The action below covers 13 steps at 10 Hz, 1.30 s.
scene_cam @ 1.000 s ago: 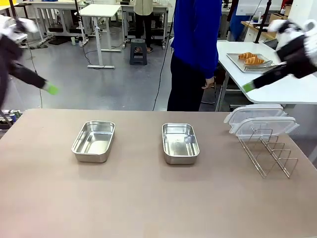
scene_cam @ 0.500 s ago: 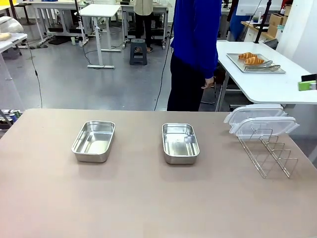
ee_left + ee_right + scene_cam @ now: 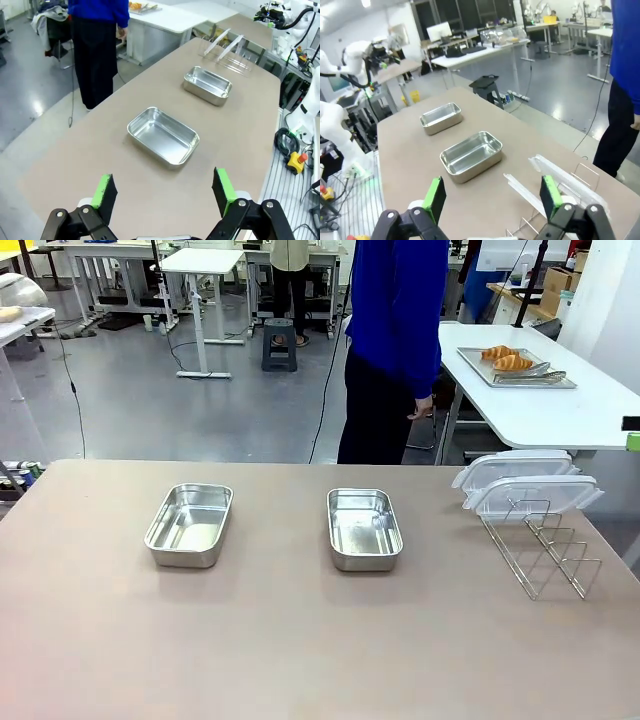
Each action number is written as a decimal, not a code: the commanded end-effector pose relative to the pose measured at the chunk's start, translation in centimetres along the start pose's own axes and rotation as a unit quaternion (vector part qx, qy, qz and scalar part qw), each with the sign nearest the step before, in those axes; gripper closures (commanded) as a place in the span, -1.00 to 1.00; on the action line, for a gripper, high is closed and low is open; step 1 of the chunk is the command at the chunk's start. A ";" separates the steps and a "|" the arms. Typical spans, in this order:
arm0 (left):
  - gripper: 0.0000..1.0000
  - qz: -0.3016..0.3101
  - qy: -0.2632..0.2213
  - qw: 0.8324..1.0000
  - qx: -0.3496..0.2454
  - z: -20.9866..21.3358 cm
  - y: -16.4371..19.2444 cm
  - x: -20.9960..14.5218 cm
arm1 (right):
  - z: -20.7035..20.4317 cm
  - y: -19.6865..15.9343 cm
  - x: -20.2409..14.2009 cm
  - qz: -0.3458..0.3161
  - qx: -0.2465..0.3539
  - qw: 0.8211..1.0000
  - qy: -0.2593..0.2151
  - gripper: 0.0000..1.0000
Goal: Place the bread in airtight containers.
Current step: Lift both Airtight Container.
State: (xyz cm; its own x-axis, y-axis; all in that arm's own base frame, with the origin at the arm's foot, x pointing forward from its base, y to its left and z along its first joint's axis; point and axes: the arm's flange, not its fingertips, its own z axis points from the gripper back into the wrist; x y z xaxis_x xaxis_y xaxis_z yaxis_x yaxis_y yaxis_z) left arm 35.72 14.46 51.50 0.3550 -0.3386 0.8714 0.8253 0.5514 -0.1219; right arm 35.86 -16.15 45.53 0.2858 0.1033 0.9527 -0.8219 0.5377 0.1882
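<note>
Two croissants [image 3: 507, 359] lie on a flat steel tray [image 3: 560, 381] on the white side table behind the person. Two empty steel containers stand without lids on the brown table, one at the left [image 3: 190, 525] and one at the middle [image 3: 364, 528]. Their clear lids [image 3: 520, 480] lean on a wire rack [image 3: 545, 550] at the right. My left gripper [image 3: 164, 189] is open, high above the table end, with the nearer container [image 3: 162, 136] ahead of it. My right gripper [image 3: 493, 200] is open above the rack, with a container [image 3: 471, 156] beyond it.
A person in a blue top [image 3: 395, 340] stands at the far edge, hand [image 3: 423, 405] hanging down. Tongs [image 3: 535, 376] rest on the tray. A green pad [image 3: 633, 440] shows at the front view's right edge. Other desks stand farther back.
Both arms have pulled back out of the front view, the left one off to the left and the right one off to the right edge. Containers, lids and croissants have not moved.
</note>
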 end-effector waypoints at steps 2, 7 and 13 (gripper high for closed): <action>-1.00 -0.003 -0.001 1.000 0.003 0.5 0.2 -0.2 | -0.2 0.2 0.7 0.007 -0.003 1.000 0.009 -1.00; -1.00 -0.003 -0.001 1.000 0.003 0.5 0.2 -0.2 | -0.2 0.2 0.7 0.007 -0.003 1.000 0.009 -1.00; -1.00 -0.003 -0.001 1.000 0.003 0.5 0.2 -0.2 | -0.2 0.2 0.7 0.007 -0.003 1.000 0.009 -1.00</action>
State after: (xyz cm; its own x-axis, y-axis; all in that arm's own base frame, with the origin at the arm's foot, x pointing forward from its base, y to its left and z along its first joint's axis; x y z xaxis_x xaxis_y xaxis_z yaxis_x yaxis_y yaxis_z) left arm 35.47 14.90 51.46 0.3800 -0.3497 0.8563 0.8127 0.5684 -0.1285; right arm 35.55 -15.66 46.13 0.3215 0.1375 0.9369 -0.8143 0.5451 0.1995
